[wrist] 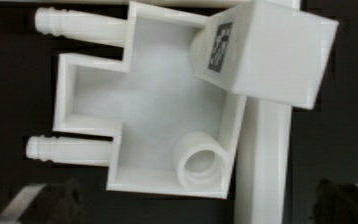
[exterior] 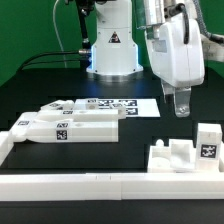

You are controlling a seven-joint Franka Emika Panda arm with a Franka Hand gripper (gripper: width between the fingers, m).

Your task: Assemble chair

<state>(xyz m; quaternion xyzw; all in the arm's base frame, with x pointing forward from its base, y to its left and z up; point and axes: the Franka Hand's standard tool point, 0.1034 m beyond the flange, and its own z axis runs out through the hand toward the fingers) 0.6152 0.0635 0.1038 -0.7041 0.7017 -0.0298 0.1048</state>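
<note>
Gripper [exterior: 181, 108] jaws wide, empty, hovering above pegged chair part [wrist: 158, 110]; part directly below, long axis square to jaw closing line.

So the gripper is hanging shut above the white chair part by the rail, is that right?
Not shut: the exterior view shows the gripper open, jaws apart with nothing between them. It does hang above the white chair part by the rail.
</note>
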